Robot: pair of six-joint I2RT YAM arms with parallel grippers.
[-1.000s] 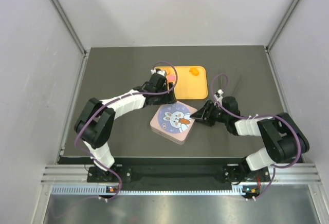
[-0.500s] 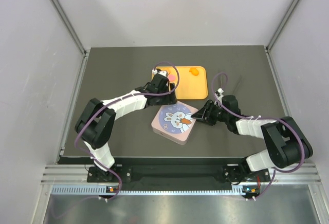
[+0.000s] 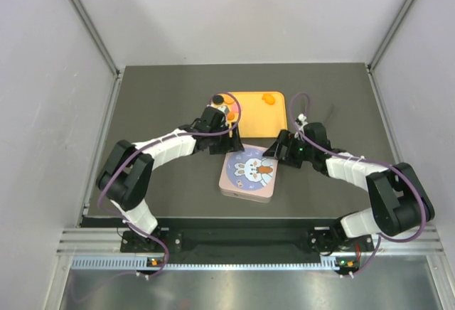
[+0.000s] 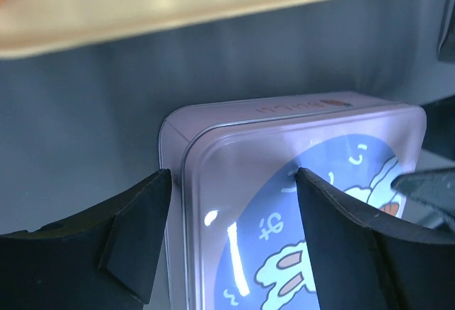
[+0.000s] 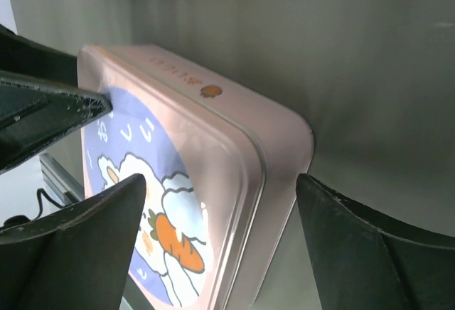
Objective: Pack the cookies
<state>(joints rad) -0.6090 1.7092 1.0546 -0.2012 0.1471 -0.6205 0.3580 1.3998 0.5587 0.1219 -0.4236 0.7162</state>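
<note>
The dark grey table (image 3: 156, 111) carries an orange tray (image 3: 259, 118) at the back and a pink tin (image 3: 250, 175) just before it.

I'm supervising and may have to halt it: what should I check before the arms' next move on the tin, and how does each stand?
1. Left gripper astride a corner of the tin, jaws open: ok.
2. Right gripper astride another corner, jaws open: ok.
3. Tin flat on the table: ok.
4. Tin open for packing: not ok, lid on.
5. Orange cookie in view on the orange tray: ok.
6. Fingers touching the tin: cannot tell.
</note>
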